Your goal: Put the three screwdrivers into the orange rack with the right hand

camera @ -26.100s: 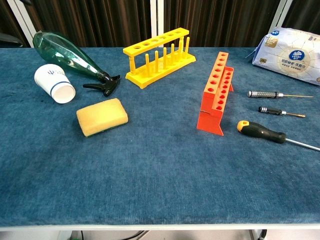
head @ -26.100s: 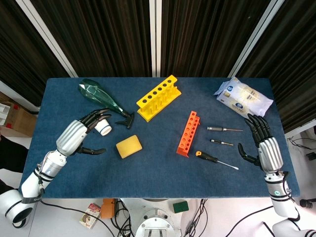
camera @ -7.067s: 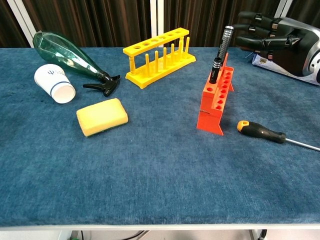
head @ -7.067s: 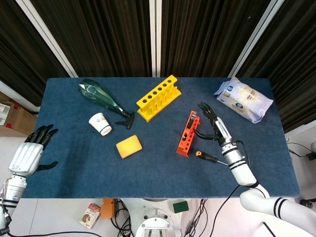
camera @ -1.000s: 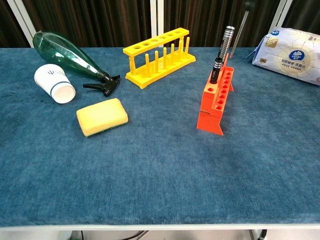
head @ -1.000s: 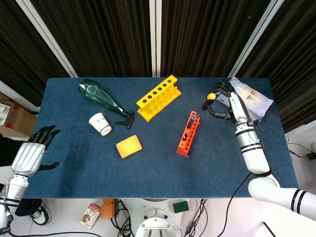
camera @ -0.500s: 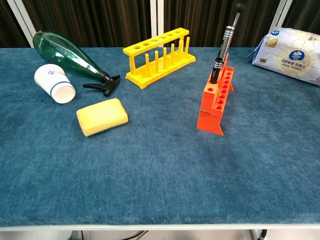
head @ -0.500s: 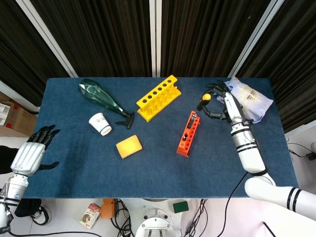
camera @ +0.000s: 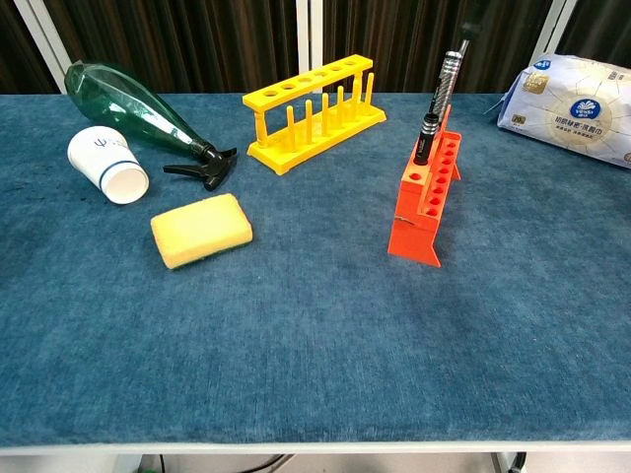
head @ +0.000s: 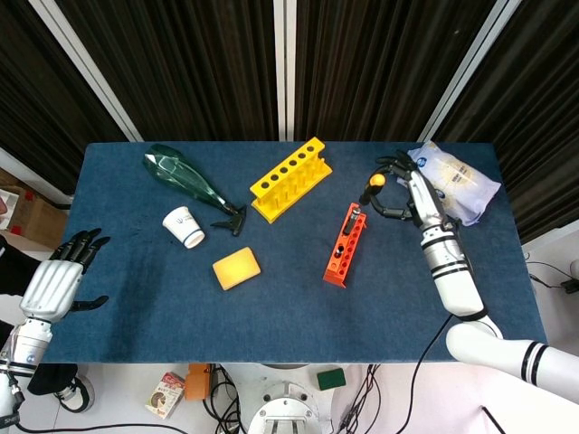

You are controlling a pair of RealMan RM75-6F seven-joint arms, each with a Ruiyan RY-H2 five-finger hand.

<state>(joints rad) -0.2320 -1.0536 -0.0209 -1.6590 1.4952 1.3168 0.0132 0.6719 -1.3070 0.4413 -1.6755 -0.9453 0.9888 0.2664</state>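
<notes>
The left hand point(head: 56, 282) hangs off the table's point(head: 271, 307) left edge with fingers apart and nothing in them. Right of the table's middle stands the orange rack point(head: 345, 244), long axis running from near edge toward far edge, with two dark, knurled screwdrivers point(camera: 440, 99) upright in its holes — handles up. Above the rack's far end the right hand point(head: 409, 194) grips the third screwdriver point(head: 373, 185), black with an orange cap, roughly upright — cap up.
</notes>
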